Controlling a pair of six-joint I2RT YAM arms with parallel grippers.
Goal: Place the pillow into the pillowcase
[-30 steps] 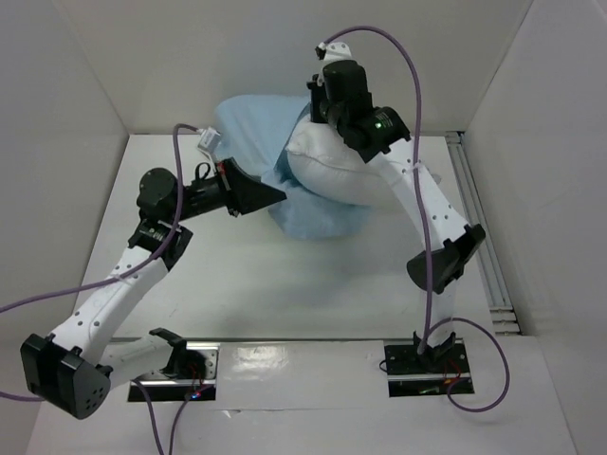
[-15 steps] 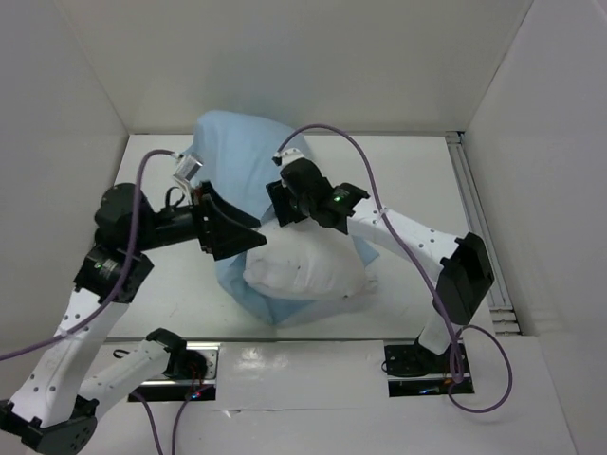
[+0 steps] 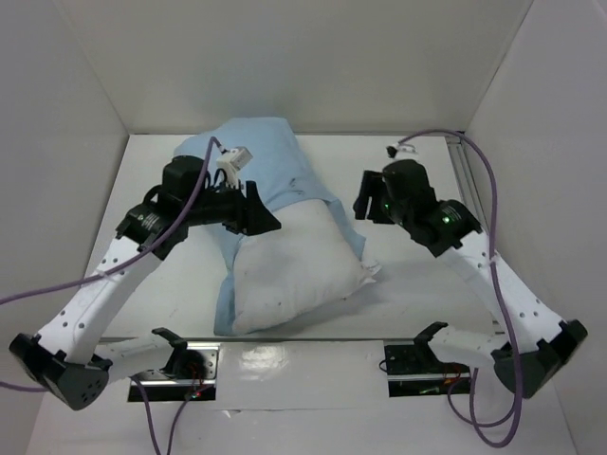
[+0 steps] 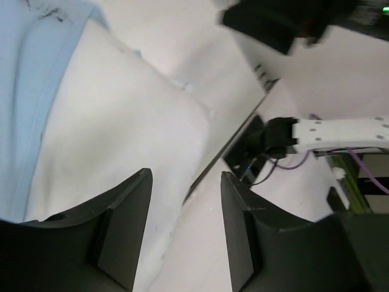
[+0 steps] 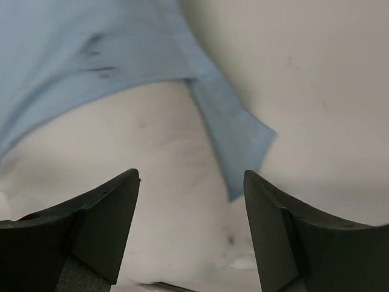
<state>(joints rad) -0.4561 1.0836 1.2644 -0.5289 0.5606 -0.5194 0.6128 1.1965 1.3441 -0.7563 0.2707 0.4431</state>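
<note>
Pillow (image 3: 294, 270) lengthwise near-to-far, far end covered by pillowcase (image 3: 256, 152), near end bare

Both arms lean in from their bases toward the pillow (image 3: 294, 265). The left arm bends at the elbow and angles across. The left end effector (image 3: 258, 210) is poised over the pillow's far left corner, fingers parted and empty. The right arm stretches long. The right end effector (image 3: 366, 203) hangs beside the pillow's far right corner, also agape, gripping nothing.
</note>
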